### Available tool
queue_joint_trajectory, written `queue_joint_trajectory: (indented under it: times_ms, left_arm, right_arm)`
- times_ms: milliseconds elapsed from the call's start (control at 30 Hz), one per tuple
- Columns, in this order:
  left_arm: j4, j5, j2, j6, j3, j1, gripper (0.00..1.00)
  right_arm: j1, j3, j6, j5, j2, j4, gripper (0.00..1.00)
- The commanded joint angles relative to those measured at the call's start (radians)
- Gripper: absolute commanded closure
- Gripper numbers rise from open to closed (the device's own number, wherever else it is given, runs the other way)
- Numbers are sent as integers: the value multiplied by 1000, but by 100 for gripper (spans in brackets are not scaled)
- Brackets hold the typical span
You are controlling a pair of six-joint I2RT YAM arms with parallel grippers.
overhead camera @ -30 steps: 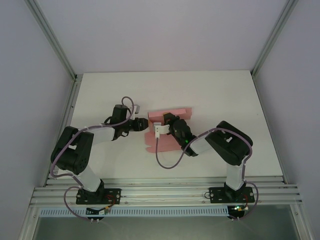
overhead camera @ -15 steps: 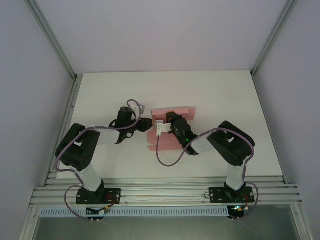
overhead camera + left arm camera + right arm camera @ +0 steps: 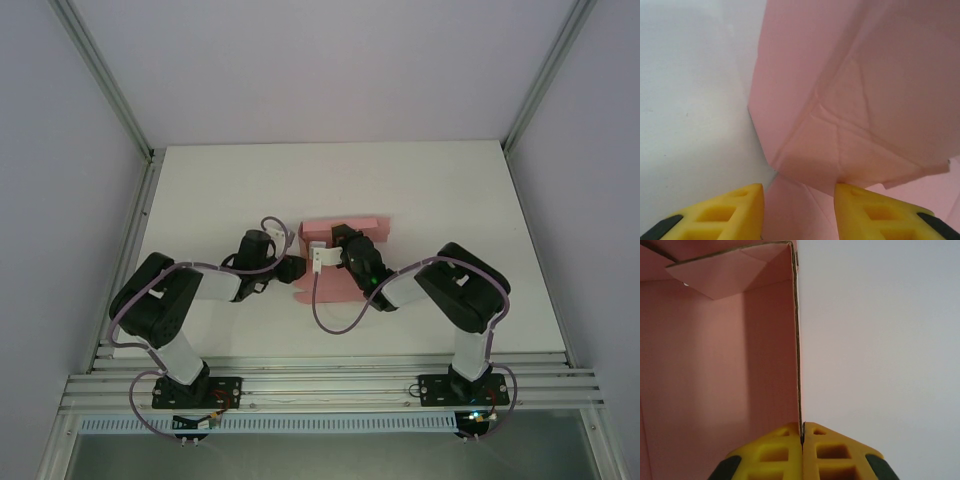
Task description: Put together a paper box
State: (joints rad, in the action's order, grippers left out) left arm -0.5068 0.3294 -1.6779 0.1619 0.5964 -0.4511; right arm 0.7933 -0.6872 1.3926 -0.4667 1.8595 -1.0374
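The right pincer was clamped shut on the edge of the box, one wall rising straight ahead. The left pincer stood partly open, empty, a creased flap just ahead. Seemingly half built: flaps not yet folded.

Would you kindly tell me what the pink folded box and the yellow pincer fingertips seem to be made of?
The pale pink folded box: thin matte card, judging by sharp creases and a brownish cut edge. The yellow pincer fingertips: probably moulded plastic, smooth, with recessed pockets.
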Motion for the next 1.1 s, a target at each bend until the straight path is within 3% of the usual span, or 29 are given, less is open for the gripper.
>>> queue_joint_trajectory:
  times_ms: [0, 200, 433, 633, 833, 1067]
  left_arm:
    - [-7, -46, 20, -39, 42, -4, 59]
    - [3, -133, 64, -99, 58, -3, 57]
    - [-19, -48, 13, -94, 105, -4, 54]
    - [-30, -114, -12, -88, 103, -38, 45]
    - [-170, -317, -42, -49, 51, -86, 55]
    - [-287, -322, -121, -38, 77, -88, 60]
  right_arm:
    - [11, 35, -4, 21, -5, 79, 100]
    - [16, 34, -19, 21, -16, 114, 100]
    - [21, 34, -29, 21, -13, 123, 100]
    - [33, 37, -35, -10, -15, 125, 100]
    - [48, 45, -87, -3, -53, 196, 100]
    - [53, 34, -125, 28, -75, 286, 100]
